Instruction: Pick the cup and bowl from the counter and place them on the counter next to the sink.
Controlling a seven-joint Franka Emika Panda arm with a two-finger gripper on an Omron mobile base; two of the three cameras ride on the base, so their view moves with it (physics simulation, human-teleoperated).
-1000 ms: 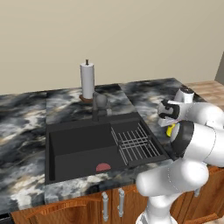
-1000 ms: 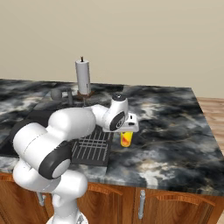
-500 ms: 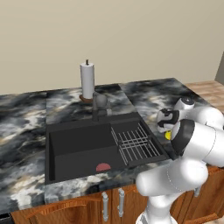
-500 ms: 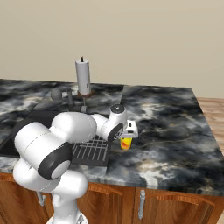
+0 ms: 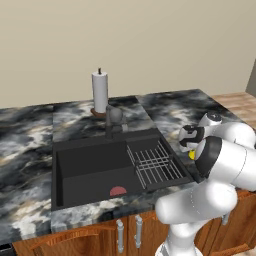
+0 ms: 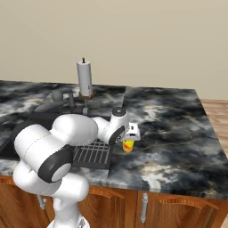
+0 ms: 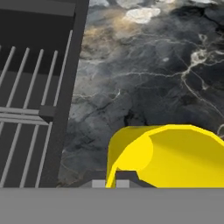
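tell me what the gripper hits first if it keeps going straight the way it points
Probably the counter just beside the sink: the gripper, shut on the cup, points down at bare marble, though the depth is unclear.

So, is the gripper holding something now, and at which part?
Yes: the gripper is shut on the yellow cup, holding it by its rim.

To your right of the small yellow cup (image 6: 128, 145), the dark veined marble surface (image 6: 169, 129) lies bare out to its far edge. On the cup's other side, the rim of the black sunken sink (image 5: 95, 167) and its wire dish rack (image 5: 156, 164) sit just beside it. Farther back stand the dark faucet (image 5: 113, 120) and white paper-towel roll (image 5: 100, 91).
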